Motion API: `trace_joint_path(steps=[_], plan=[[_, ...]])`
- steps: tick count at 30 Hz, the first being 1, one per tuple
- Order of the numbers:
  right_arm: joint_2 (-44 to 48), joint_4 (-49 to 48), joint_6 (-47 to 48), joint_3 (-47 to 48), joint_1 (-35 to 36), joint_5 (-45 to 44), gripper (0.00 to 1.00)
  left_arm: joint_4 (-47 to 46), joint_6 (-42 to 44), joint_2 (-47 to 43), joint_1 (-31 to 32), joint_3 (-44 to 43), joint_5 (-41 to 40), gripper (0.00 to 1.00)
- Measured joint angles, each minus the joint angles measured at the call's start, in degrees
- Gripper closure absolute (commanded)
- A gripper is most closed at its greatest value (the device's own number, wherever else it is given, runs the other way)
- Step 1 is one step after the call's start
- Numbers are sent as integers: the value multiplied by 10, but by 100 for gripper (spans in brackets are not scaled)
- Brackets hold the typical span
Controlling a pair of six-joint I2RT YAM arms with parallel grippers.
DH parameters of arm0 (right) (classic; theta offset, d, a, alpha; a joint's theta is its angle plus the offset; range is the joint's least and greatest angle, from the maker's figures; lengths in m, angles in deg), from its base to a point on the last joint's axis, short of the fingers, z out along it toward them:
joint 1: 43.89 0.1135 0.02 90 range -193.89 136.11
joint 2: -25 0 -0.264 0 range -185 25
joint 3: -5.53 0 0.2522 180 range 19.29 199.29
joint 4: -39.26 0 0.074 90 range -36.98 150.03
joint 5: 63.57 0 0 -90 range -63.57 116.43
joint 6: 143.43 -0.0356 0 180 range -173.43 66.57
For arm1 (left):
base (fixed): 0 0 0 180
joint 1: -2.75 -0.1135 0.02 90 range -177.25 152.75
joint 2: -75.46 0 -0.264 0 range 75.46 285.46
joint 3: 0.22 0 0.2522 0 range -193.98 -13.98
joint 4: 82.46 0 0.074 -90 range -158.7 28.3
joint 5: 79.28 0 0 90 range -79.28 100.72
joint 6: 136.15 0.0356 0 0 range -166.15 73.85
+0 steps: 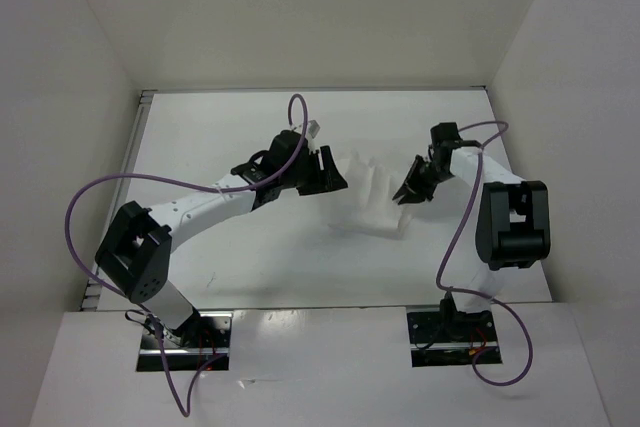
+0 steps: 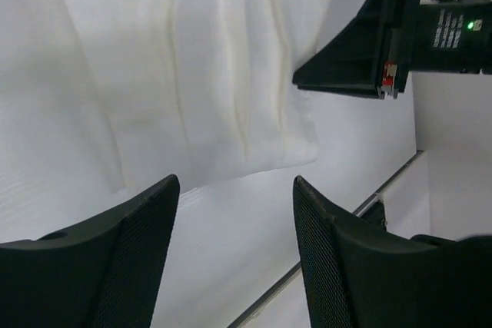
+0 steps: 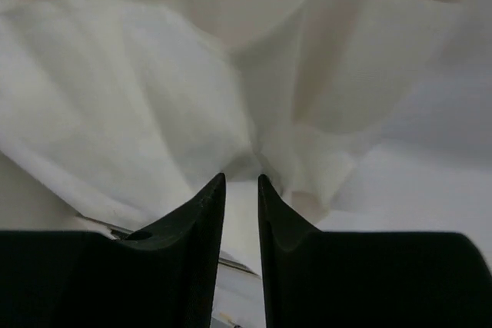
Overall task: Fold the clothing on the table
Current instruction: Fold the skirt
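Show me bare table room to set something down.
Crowded: the middle, where the left tool and right tool flank the clothing. Bare: the far strip of table up to the back wall, and the near strip between clothing and arm bases.

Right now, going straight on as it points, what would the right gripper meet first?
The clothing: the right gripper points into its folds, apparently very close, though depth is unclear.

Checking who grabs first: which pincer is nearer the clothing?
Right. The right pincer has its tips right at the bunched folds of the clothing; the left pincer hangs open over the bare table, short of the garment's edge.
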Motion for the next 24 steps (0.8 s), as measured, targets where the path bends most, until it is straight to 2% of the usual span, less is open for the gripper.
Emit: trace_joint_path(steps=[7, 9, 12, 13, 20, 24], plan=[[-6, 1, -7, -105, -51, -63, 72, 2, -1, -4, -3, 19, -13, 32], [-6, 3, -9, -109, -52, -69, 72, 2, -1, -4, -3, 21, -15, 32], [-2, 7, -9, -97, -52, -73, 72, 2, 2, -9, -3, 24, -18, 26], [7, 11, -9, -91, -52, -78, 67, 2, 5, -16, -3, 30, -20, 24], [192, 42, -22, -22, -52, -149, 55, 35, 28, -115, -3, 95, -55, 20], [284, 39, -36, -26, -56, -189, 51, 38, 23, -147, -3, 144, -53, 18]])
